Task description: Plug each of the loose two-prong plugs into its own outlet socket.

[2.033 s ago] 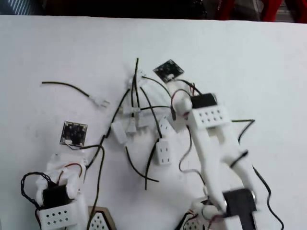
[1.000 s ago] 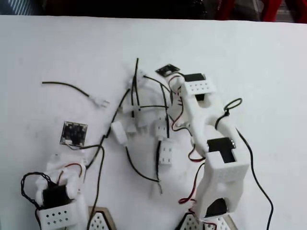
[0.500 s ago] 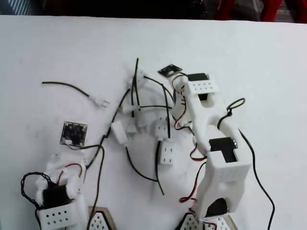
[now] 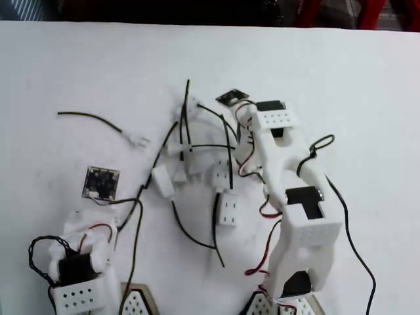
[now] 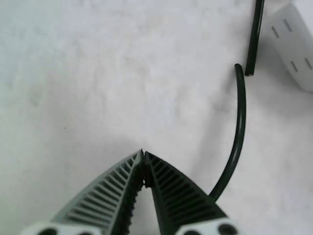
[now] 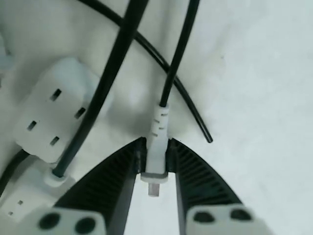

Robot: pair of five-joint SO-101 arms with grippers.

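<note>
A white plug (image 6: 157,125) is pinched in the right gripper (image 6: 155,143) mid-table, just beside an outlet socket (image 6: 51,115). The left gripper (image 5: 143,155) is seen closed and empty, near left.

White printed shells in boxy links make up the right arm (image 4: 298,230), with black servo blocks (image 4: 303,197) set in, a flat wrist plate (image 4: 275,119) drilled with rows of small round holes, and thin red and black leads (image 4: 262,213) looping alongside; the left arm (image 4: 79,289) is the same build, with a black cable loop (image 4: 36,252) at its side. The left gripper (image 5: 143,155) has two tapered wedge fingers (image 5: 105,196) with diagonal ribbing, one mid grey and one near black, on white mounts (image 5: 215,229) with dark round holes. The right gripper (image 6: 155,143) has the same ribbed wedges, both black, on white mounts with paired dark holes.
</note>
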